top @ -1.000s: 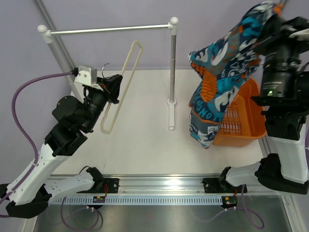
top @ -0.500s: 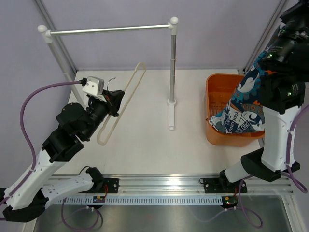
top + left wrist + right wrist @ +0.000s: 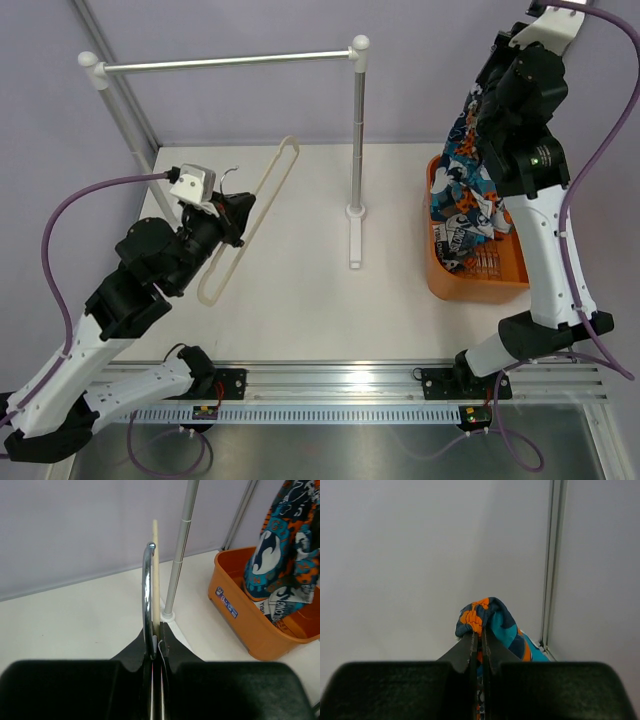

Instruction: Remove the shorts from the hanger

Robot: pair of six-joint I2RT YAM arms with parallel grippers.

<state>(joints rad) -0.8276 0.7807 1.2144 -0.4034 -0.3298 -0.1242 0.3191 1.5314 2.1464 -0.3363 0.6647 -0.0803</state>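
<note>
over the orange basket (image 3: 490, 284) at the far right, the right pincer (image 3: 479, 641) is clamped tight on a bunched fold of the shorts (image 3: 462, 190), which hang with their lower end inside it. well apart, left of the silver post (image 3: 357, 130), the left pincer (image 3: 157, 647) is closed on the bare hanger (image 3: 155, 570) at its hook end, above the surface (image 3: 300, 300).
</note>
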